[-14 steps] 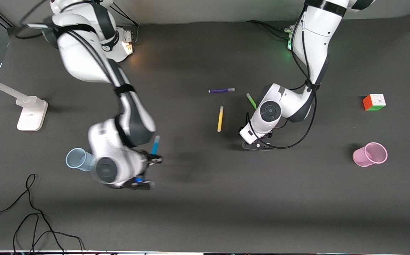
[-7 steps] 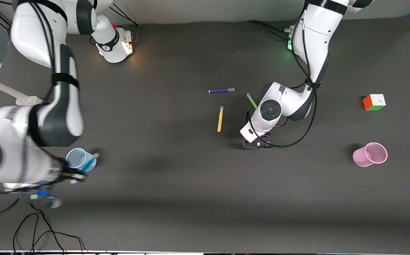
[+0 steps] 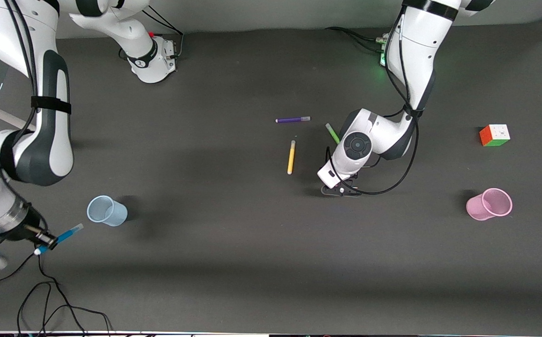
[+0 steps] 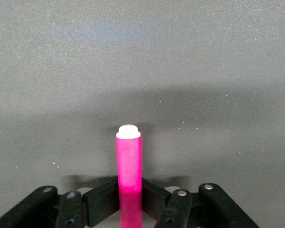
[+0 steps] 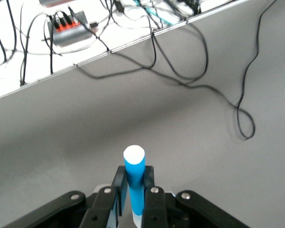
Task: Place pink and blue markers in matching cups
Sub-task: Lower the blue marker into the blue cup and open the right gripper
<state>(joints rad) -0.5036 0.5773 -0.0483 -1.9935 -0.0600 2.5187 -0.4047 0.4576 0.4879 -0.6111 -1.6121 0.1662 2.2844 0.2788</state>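
My right gripper (image 3: 41, 241) (image 5: 134, 183) is shut on the blue marker (image 3: 64, 234) (image 5: 134, 178). It hangs over the table's corner at the right arm's end, beside the pale blue cup (image 3: 107, 210), which stands upright. My left gripper (image 3: 341, 190) (image 4: 128, 192) is low at the table's middle. Its pads press both sides of the pink marker (image 4: 128, 161), whose white tip points away from the wrist. In the front view the left hand hides that marker. The pink cup (image 3: 488, 203) stands toward the left arm's end.
A purple marker (image 3: 293, 120), a yellow marker (image 3: 291, 157) and a green marker (image 3: 331, 133) lie beside the left hand, farther from the front camera. A colour cube (image 3: 494, 135) sits past the pink cup. Loose cables (image 3: 41, 290) (image 5: 180, 71) trail by the table's edge.
The right arm has swung the blue marker from the table's middle past the blue cup to the corner at its own end. The left arm has stayed in place.
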